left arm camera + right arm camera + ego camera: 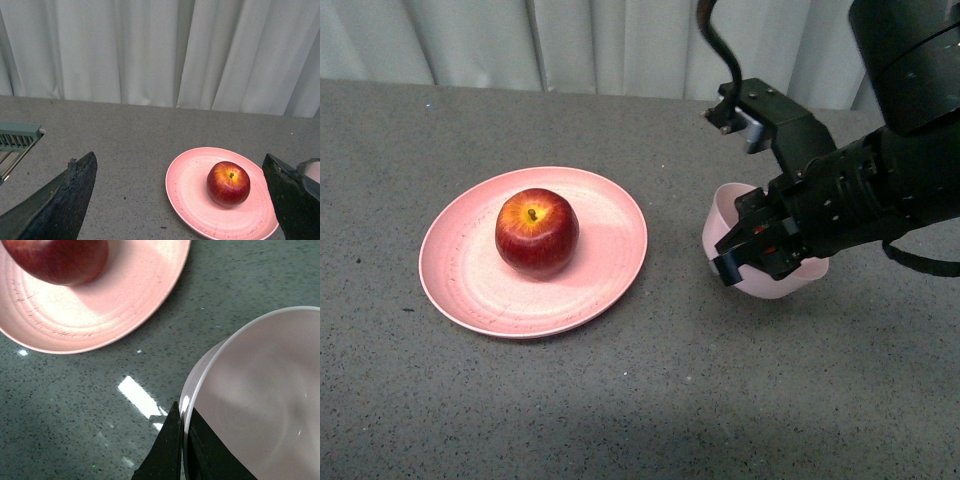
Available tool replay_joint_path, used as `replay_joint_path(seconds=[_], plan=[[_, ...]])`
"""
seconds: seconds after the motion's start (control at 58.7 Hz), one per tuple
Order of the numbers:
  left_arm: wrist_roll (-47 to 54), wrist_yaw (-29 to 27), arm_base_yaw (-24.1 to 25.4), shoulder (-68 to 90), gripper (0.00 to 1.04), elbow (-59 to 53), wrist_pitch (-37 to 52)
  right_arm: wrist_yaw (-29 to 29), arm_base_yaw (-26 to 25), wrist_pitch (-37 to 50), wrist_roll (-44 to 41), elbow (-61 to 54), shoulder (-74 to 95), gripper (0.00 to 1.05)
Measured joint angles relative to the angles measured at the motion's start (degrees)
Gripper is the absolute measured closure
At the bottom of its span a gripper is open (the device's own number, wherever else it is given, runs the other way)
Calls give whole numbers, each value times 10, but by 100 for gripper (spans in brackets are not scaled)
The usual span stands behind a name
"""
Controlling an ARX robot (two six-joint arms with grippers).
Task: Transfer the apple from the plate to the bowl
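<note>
The dark-red apple (537, 232) sits on the salmon-pink plate (605, 262) left of centre on the table. It also shows in the left wrist view (228, 184) on the plate (186, 190), and partly in the right wrist view (57, 260) on the plate (125, 300). My right gripper (752, 245) is shut on the rim of the pale pink bowl (722, 212), which is tilted, to the right of the plate. In the right wrist view the gripper (183, 437) pinches the bowl (260, 395) wall. My left gripper (182, 200) is open and empty, short of the plate.
The grey speckled table (640, 400) runs back to a white curtain (570, 40). A pale green ribbed object (17, 137) shows at the edge of the left wrist view.
</note>
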Motion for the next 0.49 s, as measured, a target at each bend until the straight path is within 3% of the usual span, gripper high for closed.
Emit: replay_joint_path(seconds=[0.494], plan=[[0, 0, 0, 0, 7, 0, 0, 1, 34, -20, 11, 50, 50, 104]])
